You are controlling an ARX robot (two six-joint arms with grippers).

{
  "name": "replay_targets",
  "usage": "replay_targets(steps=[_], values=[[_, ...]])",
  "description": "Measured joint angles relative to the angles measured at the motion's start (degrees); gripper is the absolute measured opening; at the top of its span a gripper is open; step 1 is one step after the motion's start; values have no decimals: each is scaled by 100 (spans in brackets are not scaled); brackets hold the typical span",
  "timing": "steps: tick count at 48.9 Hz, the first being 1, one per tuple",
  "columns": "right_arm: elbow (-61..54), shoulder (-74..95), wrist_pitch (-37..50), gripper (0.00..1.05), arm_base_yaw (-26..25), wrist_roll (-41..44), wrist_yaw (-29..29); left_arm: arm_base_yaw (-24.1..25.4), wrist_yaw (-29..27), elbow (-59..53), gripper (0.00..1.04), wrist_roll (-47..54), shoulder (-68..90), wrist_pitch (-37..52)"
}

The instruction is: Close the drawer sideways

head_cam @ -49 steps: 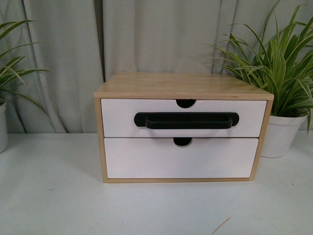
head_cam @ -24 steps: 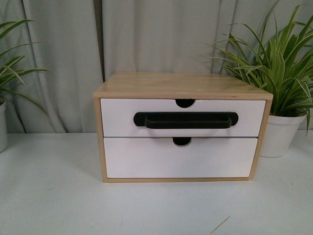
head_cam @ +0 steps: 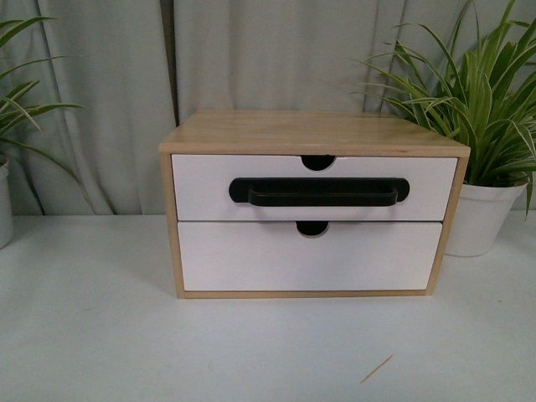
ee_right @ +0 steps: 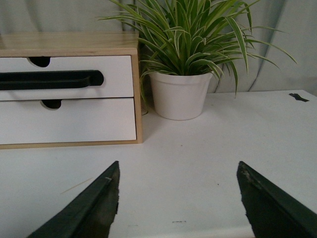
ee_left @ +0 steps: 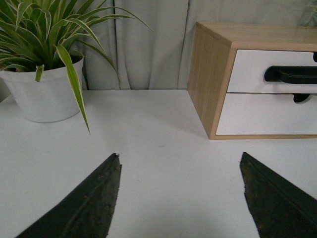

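Sitting flush: matte white drawer (head_cam: 314, 188), black bar handle | both grippers gaping, empty

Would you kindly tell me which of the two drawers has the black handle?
The upper drawer carries the black bar handle; the lower drawer has a plain white front.

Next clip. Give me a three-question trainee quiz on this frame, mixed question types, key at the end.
1. True or false: the drawer with the black handle sits above the plain drawer front.
2. What stands right of the cabinet in the front view? A) a potted plant B) a lamp C) a box
3. How do the left claw and right claw stand?

Key: 1 true; 2 A; 3 both open, holding nothing, apart from the cabinet.
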State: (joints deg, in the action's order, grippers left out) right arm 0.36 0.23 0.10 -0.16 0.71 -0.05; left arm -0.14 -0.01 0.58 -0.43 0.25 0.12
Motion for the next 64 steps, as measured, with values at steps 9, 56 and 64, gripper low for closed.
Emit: replay_targets(steps=[9,56,64], values=[[0,0,0,97,0,-11,0,0,0,0,99,7,0,0],[0,0,0,96,0,-11,0,0,0,0,99,15,0,0],[0,0,0,96,0,-11,0,0,0,0,99,15,0,0]])
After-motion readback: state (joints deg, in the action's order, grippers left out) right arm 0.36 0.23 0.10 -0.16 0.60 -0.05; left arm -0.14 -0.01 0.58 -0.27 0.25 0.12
